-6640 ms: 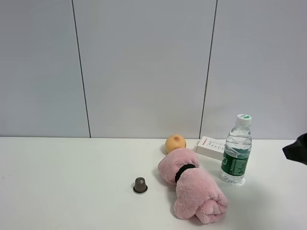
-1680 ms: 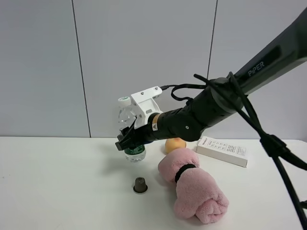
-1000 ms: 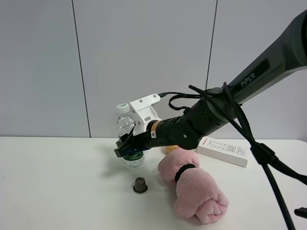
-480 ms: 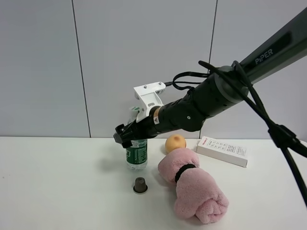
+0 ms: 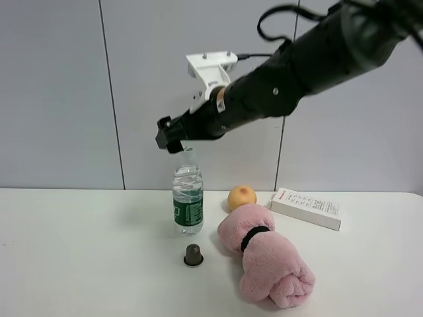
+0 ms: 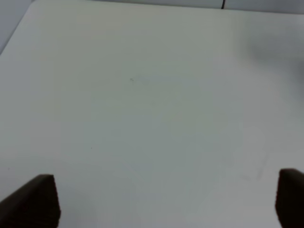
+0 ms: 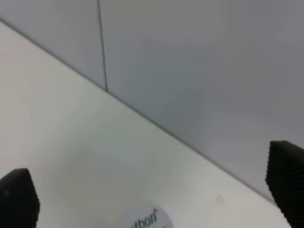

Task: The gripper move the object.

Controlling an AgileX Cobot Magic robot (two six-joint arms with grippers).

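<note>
Exterior high view shows the right gripper (image 5: 170, 135) hanging in the air just above the top of the bottle (image 5: 188, 201). Its fingers (image 7: 16, 197) are spread wide and hold nothing. The bottle stands upright on the table (image 5: 79, 251), near a small dark cup (image 5: 193, 255) and the pink towel (image 5: 271, 261). The left gripper (image 6: 160, 197) is spread too.
</note>
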